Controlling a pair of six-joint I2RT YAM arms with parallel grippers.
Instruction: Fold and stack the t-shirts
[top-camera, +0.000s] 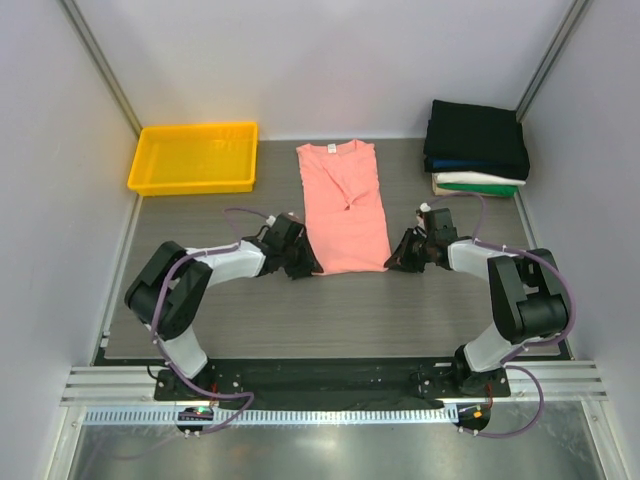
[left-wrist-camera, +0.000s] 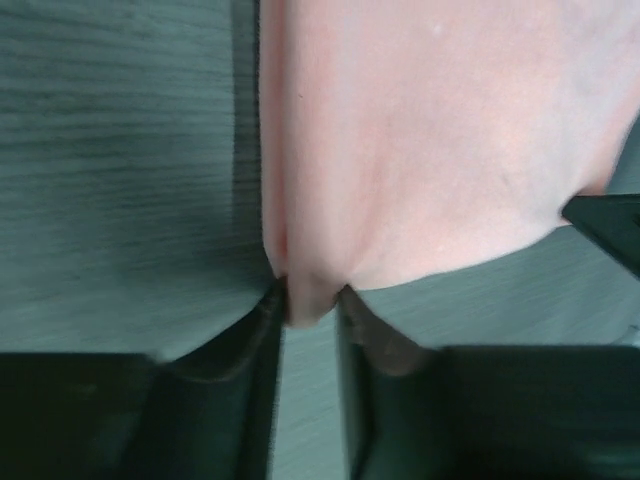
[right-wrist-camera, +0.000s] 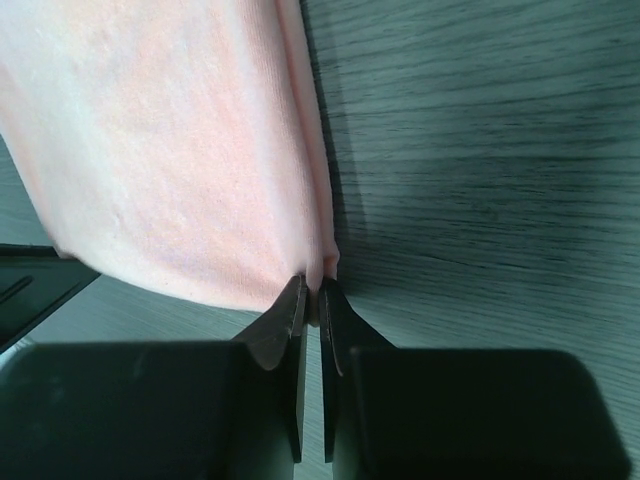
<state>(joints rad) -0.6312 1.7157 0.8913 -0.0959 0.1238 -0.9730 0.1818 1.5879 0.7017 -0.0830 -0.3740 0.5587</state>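
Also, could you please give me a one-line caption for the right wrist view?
Right gripper pinching a bottom corner of the pink t-shirt on the grey table.

in both wrist views we lose the salmon-pink t-shirt (left-wrist-camera: 420, 140) past the top edge; the left fingers (left-wrist-camera: 240, 350) look blurred.

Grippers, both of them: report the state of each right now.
Left gripper: still closing on one near hem corner of the pink t-shirt.
Right gripper: closed, pinching the other near hem corner of the same t-shirt.
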